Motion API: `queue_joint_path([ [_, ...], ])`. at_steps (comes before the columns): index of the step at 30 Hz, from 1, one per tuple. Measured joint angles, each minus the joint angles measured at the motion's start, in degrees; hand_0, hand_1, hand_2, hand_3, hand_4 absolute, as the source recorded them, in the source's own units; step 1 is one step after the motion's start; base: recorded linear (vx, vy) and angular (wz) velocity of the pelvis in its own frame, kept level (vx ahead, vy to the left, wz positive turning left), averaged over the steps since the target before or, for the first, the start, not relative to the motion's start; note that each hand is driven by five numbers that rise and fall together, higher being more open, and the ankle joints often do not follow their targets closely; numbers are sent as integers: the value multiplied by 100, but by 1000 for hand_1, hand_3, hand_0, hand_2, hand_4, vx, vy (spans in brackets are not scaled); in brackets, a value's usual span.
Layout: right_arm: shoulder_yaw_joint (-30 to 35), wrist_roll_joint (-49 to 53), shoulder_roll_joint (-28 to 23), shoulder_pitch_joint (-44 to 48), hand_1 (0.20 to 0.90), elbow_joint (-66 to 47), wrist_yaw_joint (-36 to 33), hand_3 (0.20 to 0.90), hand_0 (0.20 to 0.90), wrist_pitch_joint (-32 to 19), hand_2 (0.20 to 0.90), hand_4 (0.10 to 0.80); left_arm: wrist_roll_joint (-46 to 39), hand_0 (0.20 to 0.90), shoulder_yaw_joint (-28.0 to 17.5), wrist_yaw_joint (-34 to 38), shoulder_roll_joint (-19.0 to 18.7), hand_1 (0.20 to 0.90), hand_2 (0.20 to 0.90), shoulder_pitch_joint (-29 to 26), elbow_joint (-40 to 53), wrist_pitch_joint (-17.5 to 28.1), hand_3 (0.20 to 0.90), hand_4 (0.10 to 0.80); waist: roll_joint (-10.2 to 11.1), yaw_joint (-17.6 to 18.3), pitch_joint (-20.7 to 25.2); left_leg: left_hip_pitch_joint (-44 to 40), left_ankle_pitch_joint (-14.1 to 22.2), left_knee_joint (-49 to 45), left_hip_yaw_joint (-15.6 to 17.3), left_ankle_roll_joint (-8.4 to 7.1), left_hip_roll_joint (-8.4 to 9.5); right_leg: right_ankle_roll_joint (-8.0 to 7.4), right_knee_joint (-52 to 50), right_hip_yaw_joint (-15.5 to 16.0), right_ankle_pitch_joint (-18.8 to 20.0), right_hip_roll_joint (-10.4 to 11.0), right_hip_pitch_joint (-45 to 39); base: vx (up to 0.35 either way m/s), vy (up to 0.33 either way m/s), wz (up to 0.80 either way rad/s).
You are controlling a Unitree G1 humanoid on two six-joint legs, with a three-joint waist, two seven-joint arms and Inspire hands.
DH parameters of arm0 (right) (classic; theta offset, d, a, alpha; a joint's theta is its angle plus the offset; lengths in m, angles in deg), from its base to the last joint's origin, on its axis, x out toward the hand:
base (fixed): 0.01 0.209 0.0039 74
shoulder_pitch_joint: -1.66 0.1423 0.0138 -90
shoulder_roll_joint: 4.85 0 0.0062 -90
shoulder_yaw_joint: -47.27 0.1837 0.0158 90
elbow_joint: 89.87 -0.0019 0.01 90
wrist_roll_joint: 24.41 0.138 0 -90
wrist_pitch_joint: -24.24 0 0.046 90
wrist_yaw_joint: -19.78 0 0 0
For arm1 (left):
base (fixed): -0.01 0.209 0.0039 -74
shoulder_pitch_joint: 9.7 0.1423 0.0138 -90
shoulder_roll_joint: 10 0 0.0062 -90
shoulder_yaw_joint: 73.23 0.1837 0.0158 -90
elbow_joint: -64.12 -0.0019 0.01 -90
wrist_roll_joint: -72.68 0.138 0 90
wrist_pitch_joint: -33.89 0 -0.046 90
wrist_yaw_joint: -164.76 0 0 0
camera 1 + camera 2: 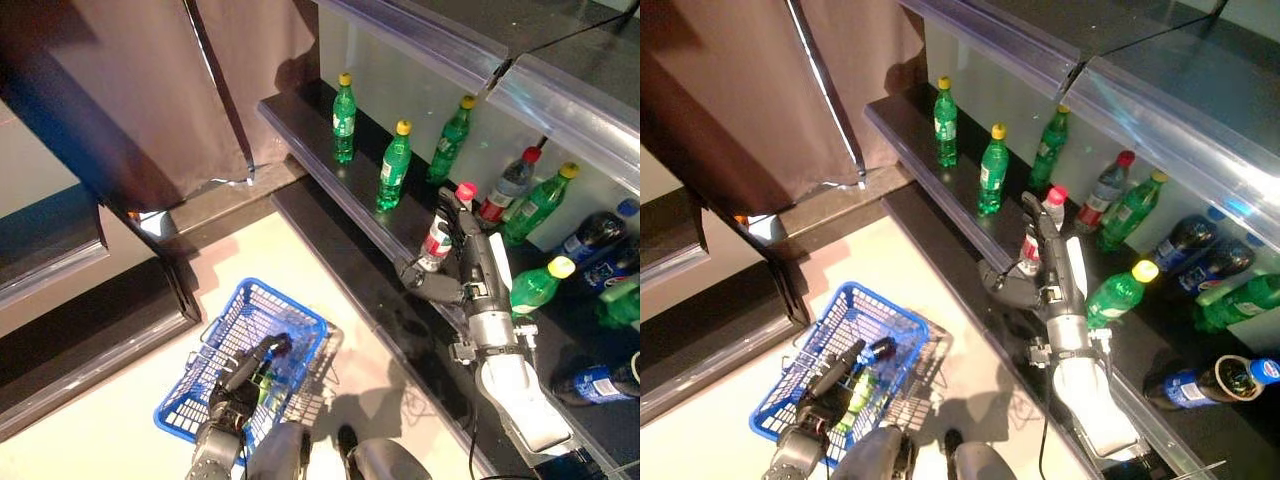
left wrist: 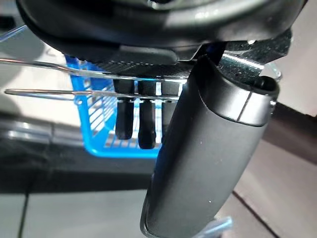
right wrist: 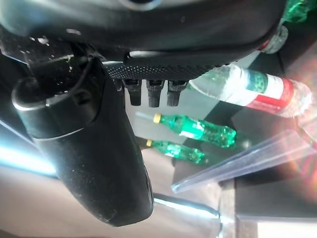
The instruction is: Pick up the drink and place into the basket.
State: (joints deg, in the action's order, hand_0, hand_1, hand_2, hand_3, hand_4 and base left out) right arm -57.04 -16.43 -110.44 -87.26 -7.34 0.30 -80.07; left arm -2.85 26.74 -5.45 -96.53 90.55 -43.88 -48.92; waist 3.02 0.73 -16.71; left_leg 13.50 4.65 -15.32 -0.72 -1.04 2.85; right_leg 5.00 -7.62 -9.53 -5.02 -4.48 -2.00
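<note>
Standing at the front edge of the dark shelf (image 1: 330, 160), the clear bottle (image 1: 437, 240) with the pink cap and red-and-white label is the drink our right hand (image 1: 470, 262) has reached; our straight fingers lie along its far side and our thumb juts out toward the near side, so the hand is spread beside it and not yet clasped around it. In our right wrist view the same bottle (image 3: 250, 87) shows just past the fingertips (image 3: 154, 93). Further along the shelf three green bottles with yellow caps (image 1: 343, 118) stand upright toward its far end, and more bottles, green, red-capped and dark blue, crowd the back near our right arm. Above the pale floor hangs the blue wire basket (image 1: 232, 318) with a green bottle already lying in it. Our left hand (image 1: 250, 372) hangs over the basket with its fingers curled around the wire handles (image 2: 59, 79).
</note>
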Motion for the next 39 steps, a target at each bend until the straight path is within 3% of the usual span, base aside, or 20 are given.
queue_joint_path([
  [2, -2, 37, -17, -17, 900, 16, 159, 900, 900, 1, 900, 800, -11, 300, -188, -2, -24, 300, 300, 103, -10, -5, 200, 100, -25, -64, -5, -96, -220, 1584, -185, -123, -313, 109, 325, -191, 107, -153, -381, 486, 375, -68],
  [4, 74, 102, -21, -147, 900, -11, 313, 900, 900, -28, 900, 800, -50, 300, -331, -28, -3, 300, 300, 147, -149, 97, 200, 100, -58, -86, 1, -3, -329, 2003, -690, -246, -492, 79, 405, -504, -106, -213, -690, 416, 440, -69],
  [6, 157, 118, -27, -271, 900, -12, 447, 900, 900, -55, 900, 800, -190, 300, -483, -55, 107, 300, 300, 163, -247, 249, 200, 100, -77, -81, 27, 138, -329, 1689, -766, -245, -576, 31, 382, -753, -242, -169, -839, 290, 468, -78],
  [8, 198, 121, -61, -365, 900, -48, 558, 900, 900, -84, 900, 800, -323, 300, -560, -78, 140, 300, 300, 180, -368, 350, 200, 100, -112, -92, 77, 102, -337, 1347, -521, -171, -689, -178, 388, -961, -535, 62, -997, 369, 582, -87],
  [9, 195, 120, -124, -419, 900, -87, 555, 900, 900, -88, 900, 800, -351, 300, -508, -78, 127, 300, 300, 165, -413, 346, 200, 100, -142, 19, 73, -23, -706, 1373, -272, -150, -653, -352, 371, -830, -731, 242, -1141, 409, 588, -41],
  [10, 195, 122, -128, -470, 900, -90, 543, 900, 900, -66, 900, 800, -369, 300, -440, -72, 114, 300, 300, 112, -478, 318, 200, 100, -136, 151, 77, -143, -1189, 1344, -120, 58, -494, -555, 248, -683, -872, 421, -1241, 259, 352, -9],
  [11, 195, 123, -129, -509, 900, -104, 538, 900, 900, -60, 900, 800, -369, 300, -353, -68, 111, 300, 300, 116, -472, 311, 200, 100, -144, 186, 75, -240, -1508, 1309, -125, 118, -392, -688, 122, -578, -960, 502, -1294, 258, 314, 8],
  [12, 196, 141, -25, -621, 900, -165, 502, 900, 900, -36, 900, 800, -366, 300, -190, -62, 42, 300, 300, 112, -420, 293, 200, 100, -26, 209, 116, -361, -1649, 1317, -119, 170, -123, -880, -152, -315, -1072, 728, -1336, 317, 359, 17],
  [14, 180, 156, 142, -645, 900, -268, 368, 900, 900, -10, 900, 800, -340, 300, 1, -54, 2, 300, 300, 30, -290, 153, 200, 100, 20, 220, 133, -473, -1460, 1323, -99, 472, 212, -1051, -828, 128, -969, 1052, -1115, 315, 342, 21],
  [17, 73, 75, 388, -571, 900, -359, 245, 900, 900, -5, 900, 800, -305, 300, 33, -51, 5, 300, 300, -40, -171, 15, 200, 100, -19, 4, 112, -725, -1314, 1521, -11, 669, 361, -1250, -1690, 635, -1119, 1347, -545, 254, 263, -12],
  [21, -34, -2, 398, -353, 900, -454, 204, 900, 900, -5, 900, 800, -272, 300, 28, -51, -209, 300, 300, -37, -170, -157, 200, 100, -86, -98, 70, -1174, -1302, 1942, 211, 680, 339, -1205, -1569, 1261, -1135, 1243, 66, 162, 99, -26],
  [22, -21, -2, 403, -287, 900, -462, 207, 900, 900, -9, 900, 800, -271, 300, -26, -50, -232, 300, 300, 26, -114, -152, 200, 100, -80, -156, 74, -1263, -1244, 1994, 415, 735, 327, -1121, -1394, 1605, -1085, 1142, 336, 65, 8, -58],
  [26, -6, -4, 446, -295, 900, -395, 226, 900, 900, -25, 900, 800, -182, 300, -128, -50, -191, 300, 300, 103, -46, -118, 200, 100, -69, -212, 81, -1291, -1096, 1992, 661, 530, 381, -644, -899, 2063, -783, 698, 686, 61, -63, -47],
  [28, -9, -3, 488, -353, 900, -246, 233, 900, 900, -48, 900, 800, -28, 300, -179, -50, -154, 300, 300, 171, -48, -111, 200, 100, -64, -219, 83, -1292, -859, 1875, 758, 125, 403, -319, -311, 2039, -395, 411, 444, 108, -87, -18],
  [29, -22, -4, 495, -471, 900, -220, 235, 900, 900, -50, 900, 800, -26, 300, -190, -51, -161, 300, 300, 231, -46, -121, 200, 100, 87, -249, 91, -1169, -479, 1496, 1097, -306, 427, -45, 136, 2053, 109, 543, 154, 56, -83, -4],
  [30, -27, -1, 502, -506, 900, -198, 236, 900, 900, -74, 900, 800, -21, 300, -227, -85, -177, 300, 300, 256, -38, -126, 200, 100, 196, -297, 63, -858, -204, 713, 1095, 191, 326, -471, 349, 2043, 163, 745, 28, 60, -101, -18],
  [31, -29, 1, 500, -520, 900, -173, 240, 900, 900, -74, 900, 800, -29, 300, -261, -84, -163, 300, 300, 278, -46, -149, 200, 100, 263, -364, 50, -640, -140, 186, 943, 218, -14, -532, 353, 1993, 181, 852, 43, 42, -99, -15],
  [33, 22, -9, 354, -505, 900, -154, 261, 900, 900, -139, 900, 800, 245, 300, -319, -100, -90, 300, 300, 397, -108, -147, 200, 100, 64, -207, 61, -794, -288, 531, 590, -40, -573, -748, 125, 2063, -5, 807, 66, 29, -83, 11],
  [36, -108, -19, 437, -357, 900, -93, 355, 900, 900, -130, 900, 800, 177, 300, -370, -136, -171, 300, 300, 466, -135, -143, 200, 100, 135, -343, 53, -673, -287, 11, 524, -90, -306, -677, -299, 1825, -250, 919, 304, 61, 29, -11],
  [39, -203, -32, 428, -117, 900, 40, 346, 900, 900, -120, 900, 800, -34, 300, -405, -157, 94, 300, 300, 456, -139, 81, 200, 100, 28, -553, -2, -596, -268, -421, 327, -103, -213, -740, 21, 1605, -60, 1045, 21, 119, 163, -29],
])
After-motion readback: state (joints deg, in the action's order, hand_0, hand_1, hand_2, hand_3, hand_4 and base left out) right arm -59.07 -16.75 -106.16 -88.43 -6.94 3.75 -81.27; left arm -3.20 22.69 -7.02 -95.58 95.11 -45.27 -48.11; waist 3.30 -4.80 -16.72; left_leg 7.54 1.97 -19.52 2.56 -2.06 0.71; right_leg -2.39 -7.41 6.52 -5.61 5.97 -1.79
